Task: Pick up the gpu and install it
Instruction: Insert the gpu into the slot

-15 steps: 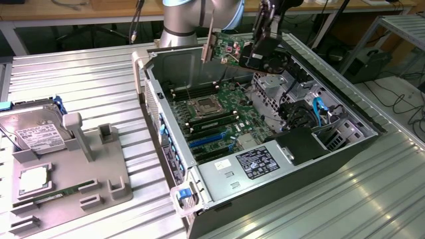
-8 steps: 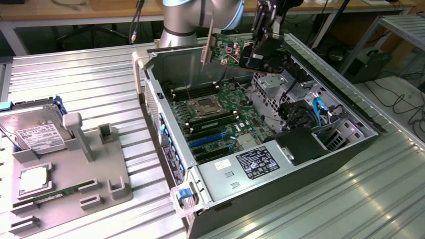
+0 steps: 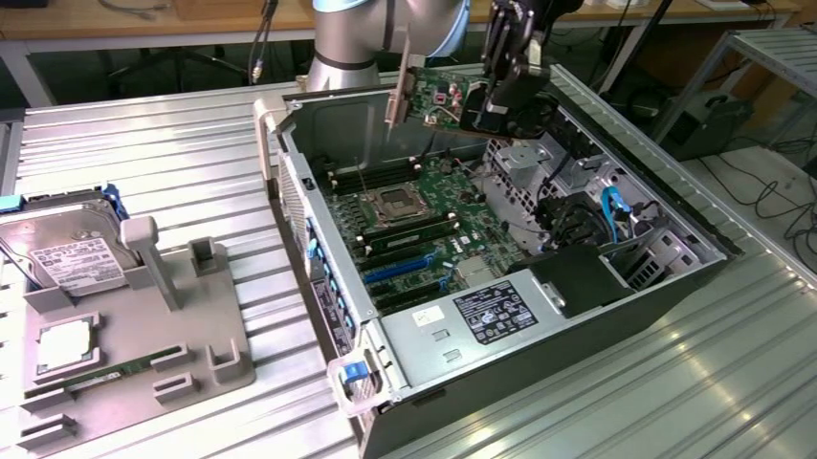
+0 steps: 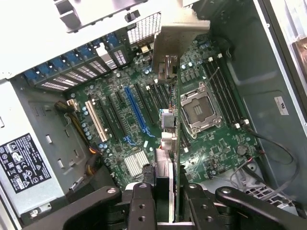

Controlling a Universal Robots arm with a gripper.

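The gpu point(image 3: 438, 93) hangs on edge above the far end of the open computer case point(image 3: 320, 258), its pale metal bracket point(image 3: 398, 91) pointing toward the exterior view's left. My gripper point(image 3: 489, 107) is shut on the card's other end. In the wrist view the gpu point(image 4: 176, 139) runs edge-on away from my gripper point(image 4: 170, 211), with its bracket point(image 4: 175, 38) at the far end. Below it lies the motherboard point(image 4: 216, 148), with a blue expansion slot point(image 4: 136, 111) and a white one point(image 4: 96, 122). The card is well above the slots and touches nothing.
The case holds a CPU socket point(image 3: 393, 205), blue slots point(image 3: 400, 271), a power supply point(image 3: 492, 314) and drive bays with cables point(image 3: 613, 225). On the exterior view's left, a grey fixture point(image 3: 191, 316) carries a hard drive point(image 3: 71, 253) and a memory stick point(image 3: 115, 375).
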